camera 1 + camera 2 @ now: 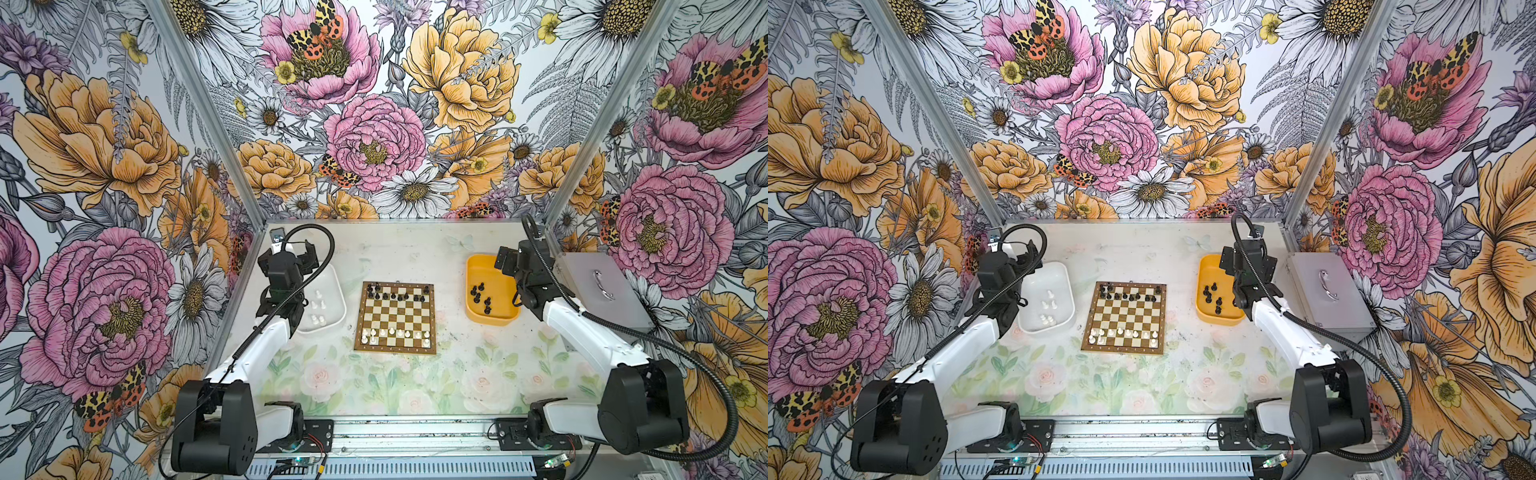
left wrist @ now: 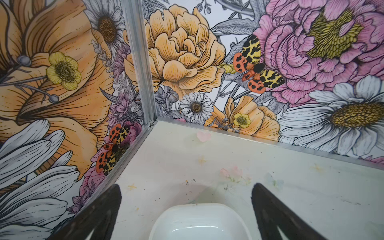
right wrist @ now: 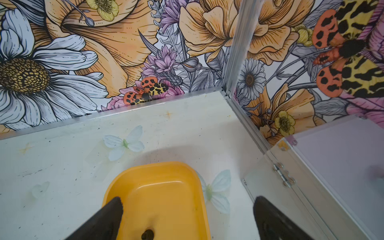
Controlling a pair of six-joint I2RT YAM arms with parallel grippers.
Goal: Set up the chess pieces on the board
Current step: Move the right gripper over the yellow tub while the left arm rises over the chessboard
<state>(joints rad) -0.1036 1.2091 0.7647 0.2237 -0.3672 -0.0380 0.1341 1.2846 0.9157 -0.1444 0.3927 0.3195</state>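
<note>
On the desk [image 1: 415, 253], the board [image 1: 396, 318], part-filled with the chess pieces [image 1: 385, 296]: black along its far two rows, white along its near two. Left of the board, a white tray [image 1: 332, 282] with a few loose white men; right of the board, a yellow tray [image 1: 471, 264] with loose black ones. Left tool [image 1: 293, 249] above the white tray's far end, jaws spread wide, nothing held. Right tool [image 1: 517, 257] above the yellow tray's far edge, likewise wide apart and empty. Farther right of the board, a grey case [image 1: 602, 286].
</note>
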